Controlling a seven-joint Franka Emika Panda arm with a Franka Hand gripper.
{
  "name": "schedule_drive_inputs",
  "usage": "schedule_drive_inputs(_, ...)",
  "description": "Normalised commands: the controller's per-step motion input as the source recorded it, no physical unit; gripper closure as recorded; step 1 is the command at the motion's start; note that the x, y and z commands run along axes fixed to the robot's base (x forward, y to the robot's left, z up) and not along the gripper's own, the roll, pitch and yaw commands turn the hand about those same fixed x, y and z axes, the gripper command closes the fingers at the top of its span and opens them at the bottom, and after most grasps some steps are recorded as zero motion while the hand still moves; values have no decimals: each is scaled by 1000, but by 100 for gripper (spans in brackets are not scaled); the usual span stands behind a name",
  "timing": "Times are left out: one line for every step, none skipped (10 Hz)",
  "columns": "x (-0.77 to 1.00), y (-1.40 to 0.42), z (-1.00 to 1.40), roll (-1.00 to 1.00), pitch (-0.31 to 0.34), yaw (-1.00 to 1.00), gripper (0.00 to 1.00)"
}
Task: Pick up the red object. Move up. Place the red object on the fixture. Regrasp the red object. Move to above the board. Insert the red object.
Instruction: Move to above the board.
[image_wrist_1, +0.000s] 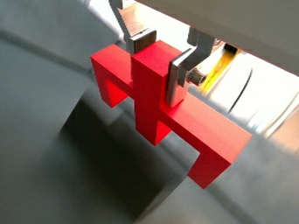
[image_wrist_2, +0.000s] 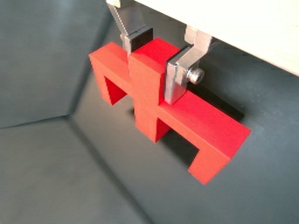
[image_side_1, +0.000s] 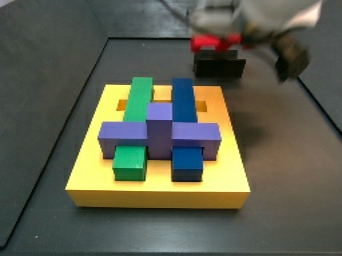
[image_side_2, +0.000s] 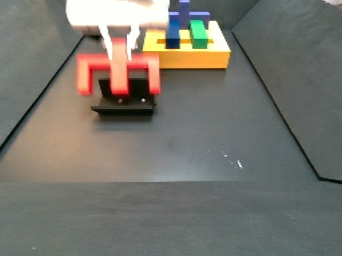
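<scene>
The red object is a bright red bar with short prongs. My gripper is shut on its middle prong, with the silver fingers pressed on either side, as both wrist views show. In a side view the red object hangs in my gripper just above the dark fixture. In a side view the fixture stands behind the yellow board, with the red object right over it. The board bears green, blue and purple blocks.
The floor is dark grey with raised side walls. The purple cross block sits in the middle of the board, with green and blue blocks around it. The yellow board shows in a side view.
</scene>
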Motion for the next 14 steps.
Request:
schedule_drive_inputs(-70, -38, 1400, 16, 34, 77, 100)
schedule_drive_inputs(-61, -10, 1400, 11, -2, 62, 100)
schedule_drive_inputs(-47, -51, 1400, 9, 14, 50, 100)
schedule_drive_inputs(-44, -38, 1400, -6, 6, 37, 100)
schedule_drive_inputs(-27, -31, 1400, -4, 4, 27, 100)
schedule_drive_inputs(-6, -40, 612, -7, 20, 18, 100)
schedule_drive_inputs(5, -26, 337, -2, 33, 14, 100)
schedule_drive_inputs(-1022, -1400, 277, -1000, 36, -121, 100)
schedule_drive_inputs(-1040, -1400, 250, -1000, 30, -121, 100)
schedule_drive_inputs(-1142, -1400, 254, -1000, 18, -112, 100)
schedule_drive_inputs(-1146, -1400, 235, -1000, 22, -108, 100)
schedule_drive_inputs(-1156, -1400, 236, -1000, 33, -105, 100)
schedule_drive_inputs(-644, -757, 123, -1000, 37, -99, 100)
schedule_drive_inputs(-330, -353, 45, -1000, 42, -95, 100)
